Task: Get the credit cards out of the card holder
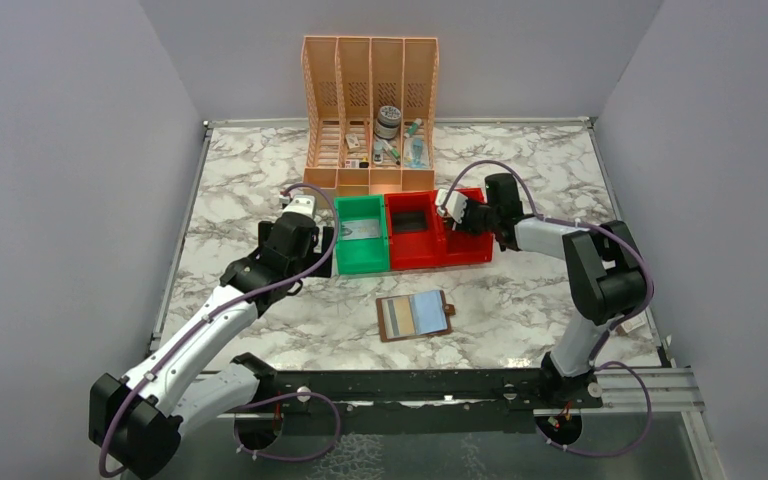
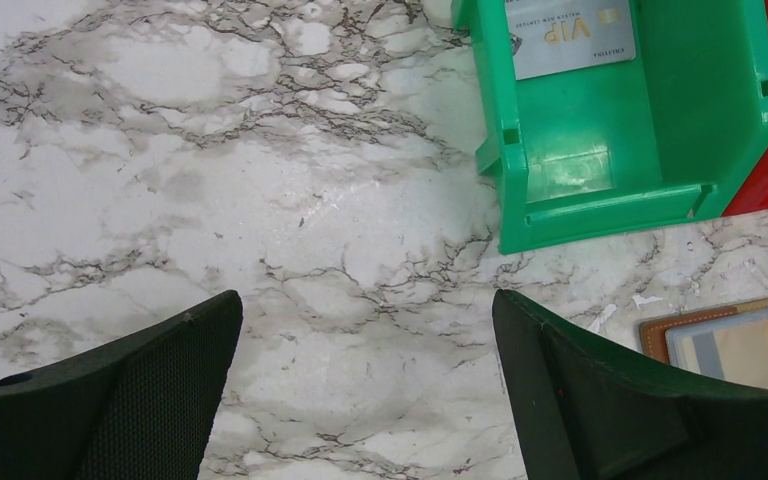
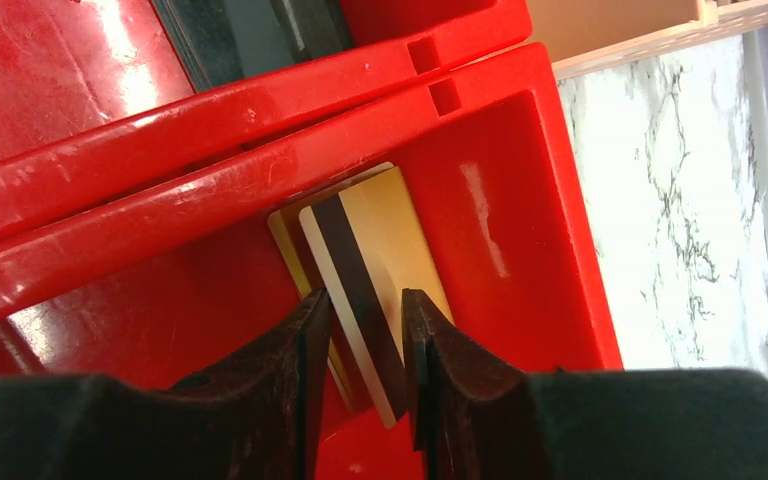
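The right tool [image 3: 362, 305] hangs with its black jaws narrowly parted, clamping nothing. Directly under them two glossy gold plastic credit cards [image 3: 370, 240], one dark-striped, lie in the scuffed red plastic bin [image 3: 530, 190]. The open brown leather-like card holder [image 1: 415, 316] lies on the marble desk [image 1: 520, 300] on the robot's side of this tool, long axis crosswise, tan and pale-blue cards [image 1: 422, 313] showing, seemingly nearer this arm. The left tool [image 2: 365, 300] gapes empty.

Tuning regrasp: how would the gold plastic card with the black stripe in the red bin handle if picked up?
The gold striped card is thin, flat: probably light, fairly stiff. Lying on a second gold card in the glossy red plastic bin, it likely slides when pushed; edge hard to catch.
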Robot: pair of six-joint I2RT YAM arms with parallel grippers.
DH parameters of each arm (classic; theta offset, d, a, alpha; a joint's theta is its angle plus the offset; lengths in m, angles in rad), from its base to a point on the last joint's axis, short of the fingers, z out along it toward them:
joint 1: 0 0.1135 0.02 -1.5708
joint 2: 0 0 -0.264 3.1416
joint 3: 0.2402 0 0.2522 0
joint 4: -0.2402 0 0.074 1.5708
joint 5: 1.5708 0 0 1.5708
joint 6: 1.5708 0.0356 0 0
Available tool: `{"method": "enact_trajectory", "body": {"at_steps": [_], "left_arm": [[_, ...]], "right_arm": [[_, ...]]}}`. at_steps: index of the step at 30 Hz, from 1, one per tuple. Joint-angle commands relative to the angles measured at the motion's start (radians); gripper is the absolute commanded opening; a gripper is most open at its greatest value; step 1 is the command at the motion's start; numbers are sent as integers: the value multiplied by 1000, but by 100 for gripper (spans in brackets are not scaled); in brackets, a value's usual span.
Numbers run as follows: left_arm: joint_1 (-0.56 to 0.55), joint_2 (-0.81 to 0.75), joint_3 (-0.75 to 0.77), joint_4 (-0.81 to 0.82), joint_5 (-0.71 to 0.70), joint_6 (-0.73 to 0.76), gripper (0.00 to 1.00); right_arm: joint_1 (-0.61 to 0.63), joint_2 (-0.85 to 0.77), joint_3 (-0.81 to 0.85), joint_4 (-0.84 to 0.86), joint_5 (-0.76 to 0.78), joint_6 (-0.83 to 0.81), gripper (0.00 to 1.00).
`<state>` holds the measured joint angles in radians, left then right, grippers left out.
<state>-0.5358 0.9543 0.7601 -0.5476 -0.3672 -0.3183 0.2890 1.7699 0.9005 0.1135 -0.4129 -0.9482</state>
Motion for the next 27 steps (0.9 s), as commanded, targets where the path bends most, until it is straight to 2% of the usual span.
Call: {"method": "enact_trajectory", "body": {"at_steps": [1, 4, 7, 13, 17, 23, 27], "left_arm": [[10, 14, 8, 15, 33, 10, 99], [11, 18, 8, 15, 39, 10, 99], [15, 22, 8, 15, 42, 10, 99], [20, 26, 10, 17, 54, 12, 99], [20, 25, 10, 16, 55, 10, 99], [20, 19, 8, 15, 56, 10, 99], [20, 19, 9, 17, 58, 12, 99]], "right_arm": [[-1, 20, 33, -43, -6, -7, 33], [-1, 15, 39, -47, -5, -2, 35], [-1, 5, 45, -55, -4, 6, 43], [-1, -11, 50, -49, -10, 34, 44], [-1, -56, 26, 29, 3, 112, 44], [-1, -213, -97, 308, 122, 404, 48], [-1, -333, -215, 522, 295, 707, 71]]}}
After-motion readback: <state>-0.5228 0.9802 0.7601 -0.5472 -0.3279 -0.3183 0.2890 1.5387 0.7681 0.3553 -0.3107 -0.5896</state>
